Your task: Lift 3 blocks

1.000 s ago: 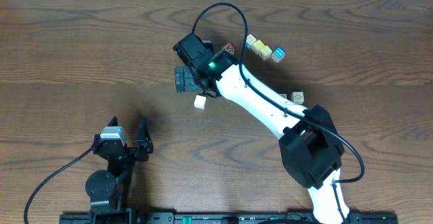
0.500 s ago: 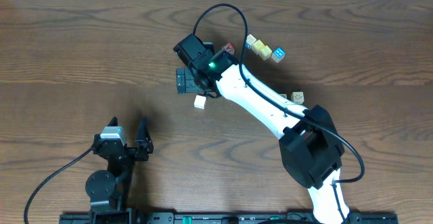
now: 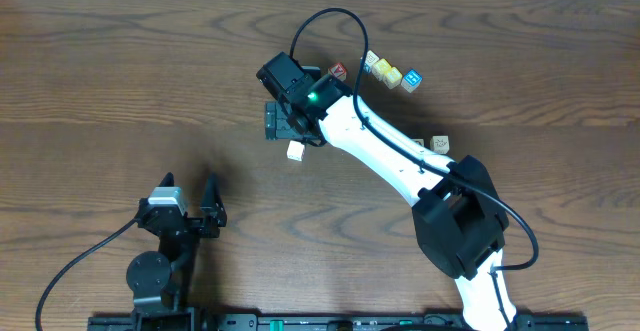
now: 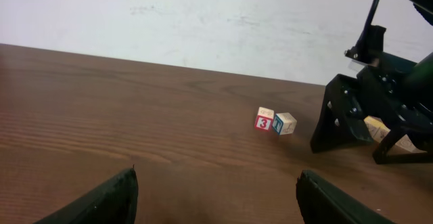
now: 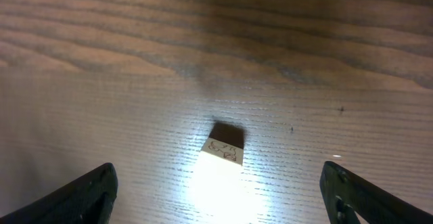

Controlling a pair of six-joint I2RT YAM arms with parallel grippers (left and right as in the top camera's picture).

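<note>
Two grippers are both spread wide and hold nothing. Seen from its own wrist, the right gripper (image 5: 218, 173) has a cream block (image 5: 224, 147) lying on the worktop (image 5: 338, 61) ahead of it, roughly centred in the gap and well apart from either finger (image 5: 84, 193). The block's top face carries faint reddish-brown marks too small to read. From overhead, the same cream block (image 3: 295, 151) sits just beside the right gripper (image 3: 278, 121), on the side toward the arm bases. A second cream block (image 3: 440, 144) rests far back from that gripper, just beside the white link of its arm. The left gripper (image 3: 190, 189) is well apart from both blocks. Ahead of the left gripper (image 4: 216, 187) and off to its right, a red-faced cube (image 4: 264, 120) printed with a "3" touches a white cube (image 4: 285, 123) whose blue marks cannot be read. On the far side of the right arm from its gripper stands a short row of cubes (image 3: 392, 72), their printing illegible.
</note>
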